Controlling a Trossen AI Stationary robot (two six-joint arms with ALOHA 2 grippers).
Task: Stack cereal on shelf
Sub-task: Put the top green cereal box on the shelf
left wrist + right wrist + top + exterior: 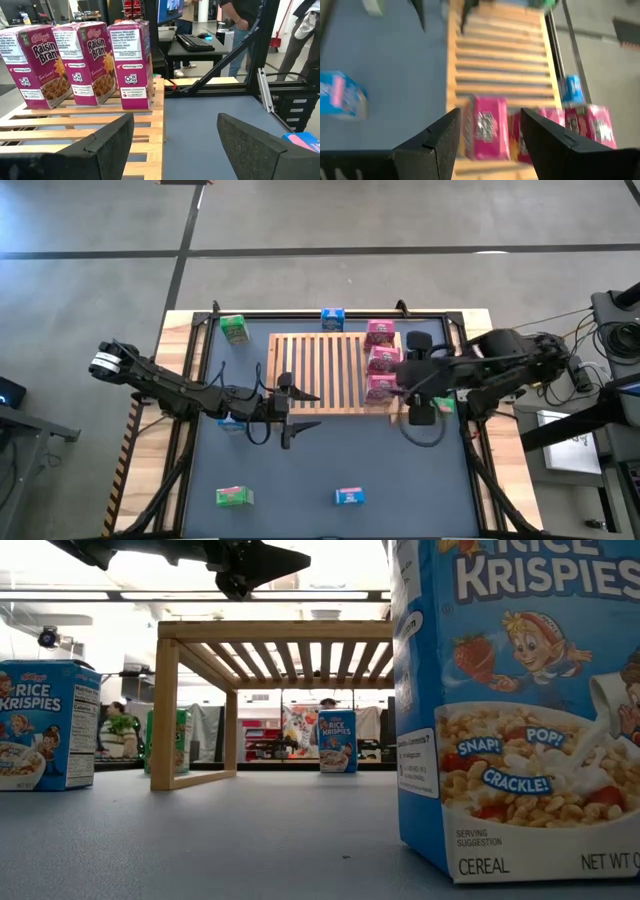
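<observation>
The shelf [320, 370] is a light wooden slatted rack standing mid-table. Three pink cereal boxes [382, 360] stand upright in a row on its right end, also seen in the left wrist view [92, 62]. Blue and green cereal boxes stand on the table: blue [332, 318] and green [234, 329] at the far side, green [233, 496] and blue [350, 496] near the front. My left gripper [300, 405] is open, level, at the shelf's near edge [175, 145]. My right gripper [490, 140] is open, raised above the pink boxes [485, 127], tipped downward.
Another blue box [232, 423] lies under my left arm, and a green box [440, 405] lies by the shelf's right end under my right arm. The shelf's left slats [300, 365] are bare. A person [240, 20] stands beyond the table.
</observation>
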